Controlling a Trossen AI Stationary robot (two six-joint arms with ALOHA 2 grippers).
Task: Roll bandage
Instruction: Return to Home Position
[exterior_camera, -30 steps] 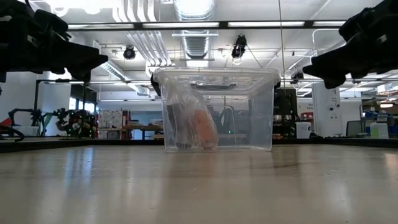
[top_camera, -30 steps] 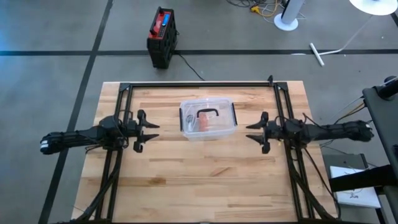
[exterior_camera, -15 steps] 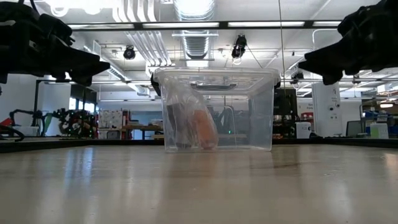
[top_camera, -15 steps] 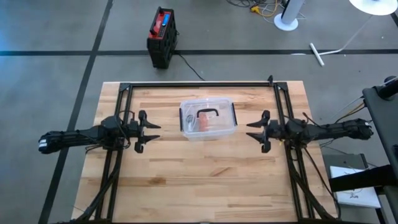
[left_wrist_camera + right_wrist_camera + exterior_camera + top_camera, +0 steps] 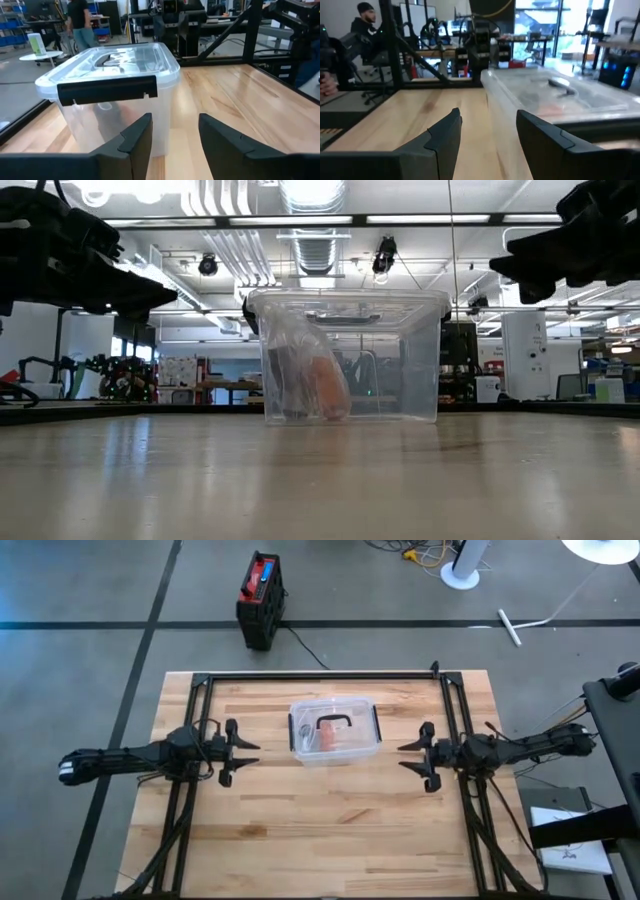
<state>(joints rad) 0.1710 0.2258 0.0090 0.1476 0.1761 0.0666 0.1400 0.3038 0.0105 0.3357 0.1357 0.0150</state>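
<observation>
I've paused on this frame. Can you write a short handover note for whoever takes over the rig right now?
Left end effector: open, empty, raised above the table, left of the bin.
Right end effector: open, empty, raised on the bin's right.
Bin: mid-table, lid on. Inside is a bag with something orange.
Done: contents packed, bin shut.
Left: probably just parking both arms.

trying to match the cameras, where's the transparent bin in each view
high view: transparent bin just above centre.
low view: transparent bin, centre.
left wrist view: transparent bin, left of centre.
right wrist view: transparent bin, right side.
landmark: its dark lid handle, in high and wrist views.
</observation>
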